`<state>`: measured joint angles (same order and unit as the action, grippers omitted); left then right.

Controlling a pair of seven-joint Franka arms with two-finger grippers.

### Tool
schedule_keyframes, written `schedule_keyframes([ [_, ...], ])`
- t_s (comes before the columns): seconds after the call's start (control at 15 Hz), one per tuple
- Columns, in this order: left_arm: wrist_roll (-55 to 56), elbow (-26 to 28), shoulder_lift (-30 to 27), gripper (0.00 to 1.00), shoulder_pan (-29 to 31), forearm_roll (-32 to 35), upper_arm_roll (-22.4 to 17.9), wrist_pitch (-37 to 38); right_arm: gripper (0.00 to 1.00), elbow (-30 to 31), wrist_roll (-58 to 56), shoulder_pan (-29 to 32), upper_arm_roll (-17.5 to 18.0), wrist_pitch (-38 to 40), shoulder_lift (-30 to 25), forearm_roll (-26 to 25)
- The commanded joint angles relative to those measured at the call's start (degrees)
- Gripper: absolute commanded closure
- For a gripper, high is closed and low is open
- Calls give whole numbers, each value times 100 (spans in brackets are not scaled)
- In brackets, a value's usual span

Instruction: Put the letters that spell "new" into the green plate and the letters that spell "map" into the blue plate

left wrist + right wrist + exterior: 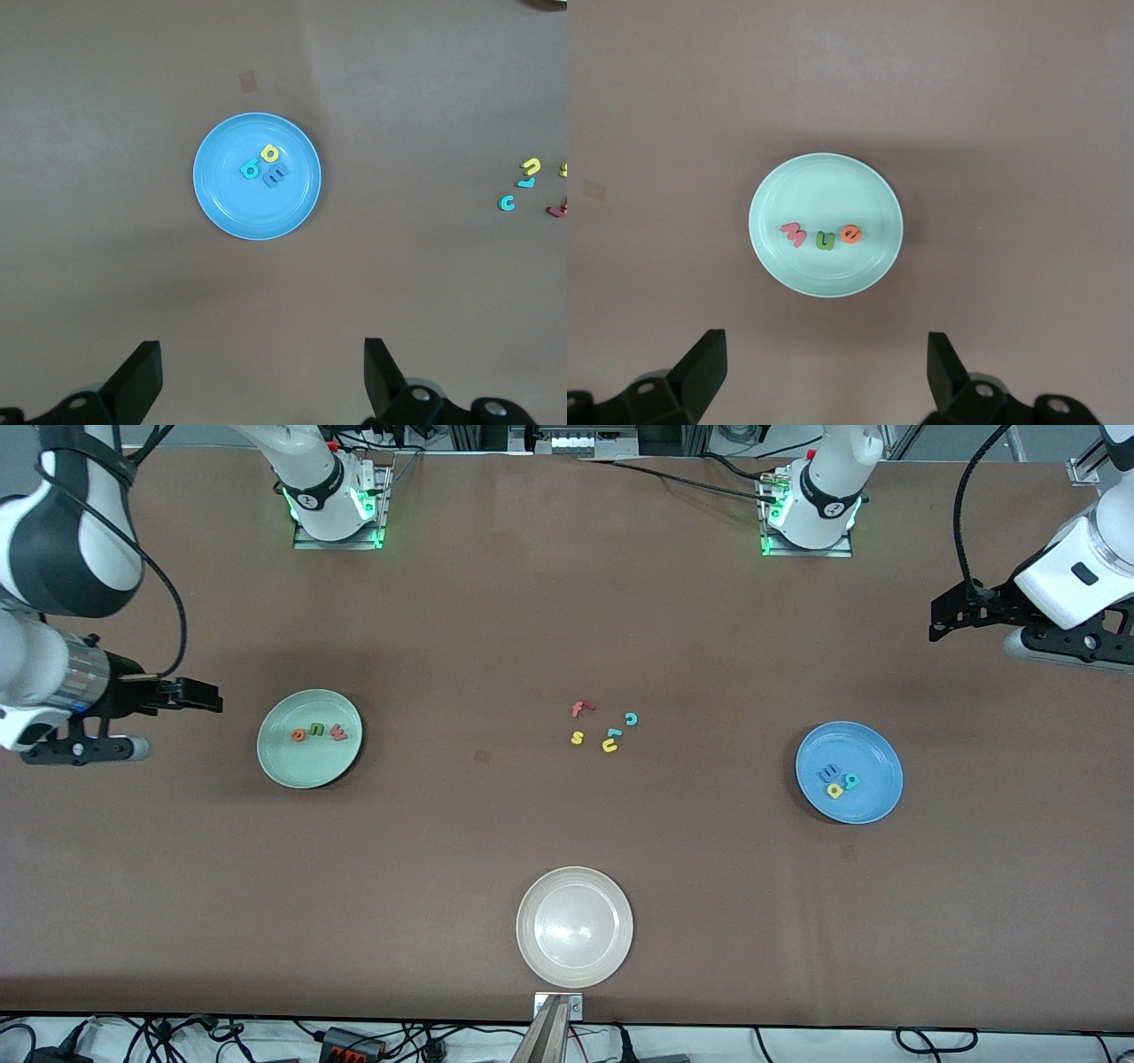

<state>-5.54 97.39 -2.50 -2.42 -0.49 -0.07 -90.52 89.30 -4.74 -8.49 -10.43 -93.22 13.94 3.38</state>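
A: Plates first, low in the front frame: a whitish plate [574,927] at bottom centre of the desk [567,841].

B: Above it?

A: Green plate [309,739] mid-left holds the e [299,735], n [316,731] and w [338,732]. Blue plate [849,772] mid-right holds the m [828,773], a [834,790] and p [851,781]. Spare letters [605,726] lie at centre.

B: Claws?

A: Right claw [211,697] at the left edge and left claw [941,627] at upper right, both spread, holding nothing.

Both arms are glossy white shells with dark grey joint bands and black cables looping off them. Bases glow green on the brown desk [567,602]. Each matte black pincer has chunky angular fingers [700,376].
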Motion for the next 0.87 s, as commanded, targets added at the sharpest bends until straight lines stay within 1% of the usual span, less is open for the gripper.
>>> schedule_keyframes([
  [0.0,-105,-71,-40,0,40,-30,24,123,0,-510,52,67,-134,313,13,111],
  [0.13,-105,-71,-40,0,31,-30,24,131,0,-563,104,66,-188,313,-171,111],
  [0.33,-105,-88,-40,0,31,-30,24,149,0,-668,237,31,-179,322,-426,58],
  [0.47,-105,-88,-40,0,31,-30,24,149,0,-817,237,127,-136,514,-584,-29],
  [0.53,-105,-88,-40,0,40,-30,24,149,0,-774,245,380,-13,480,-733,-160],
  [0.6,-105,-88,-40,0,40,-30,24,149,0,-774,254,713,388,497,-787,-249],
  [0.67,-105,-88,-40,0,31,-30,24,149,0,-774,263,943,671,515,-857,-328],
  [0.8,-114,-97,-40,0,40,-30,15,140,0,-748,403,954,709,602,-893,-416],
])
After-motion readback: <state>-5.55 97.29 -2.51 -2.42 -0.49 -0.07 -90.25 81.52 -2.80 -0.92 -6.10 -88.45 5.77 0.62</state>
